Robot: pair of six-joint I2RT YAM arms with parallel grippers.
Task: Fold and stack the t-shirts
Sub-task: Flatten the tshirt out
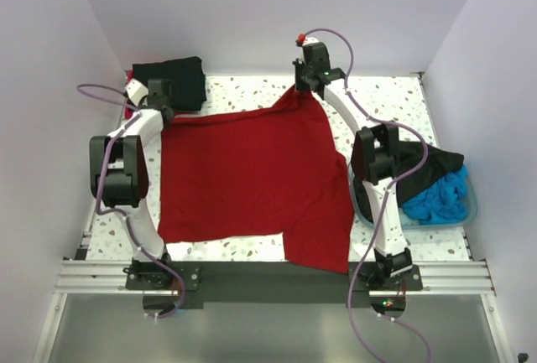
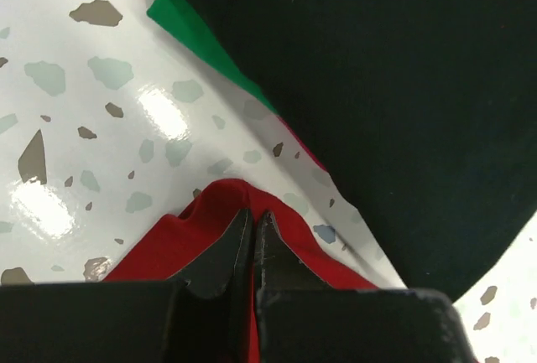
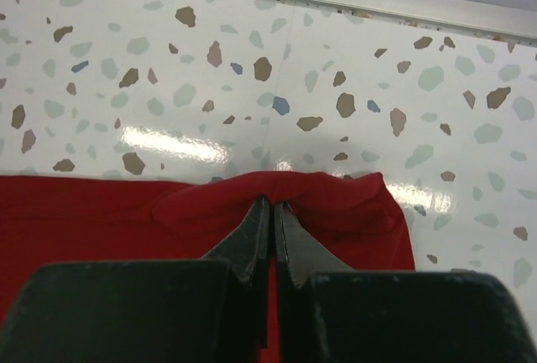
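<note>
A dark red t-shirt [image 1: 252,174] lies spread over the middle of the table, its near edge hanging over the front rail. My left gripper [image 1: 156,101] is shut on its far left corner [image 2: 220,199]. My right gripper [image 1: 309,85] is shut on its far right corner [image 3: 323,191] near the back edge. A folded black t-shirt [image 1: 172,80] lies at the back left, just beyond the left gripper; in the left wrist view it [image 2: 394,86] lies on a green t-shirt [image 2: 197,40] whose edge shows beneath it.
A translucent teal basin [image 1: 466,216] at the right holds a blue shirt [image 1: 440,199] and a black shirt [image 1: 428,164] draped over its rim. White walls close in the table at the back and both sides.
</note>
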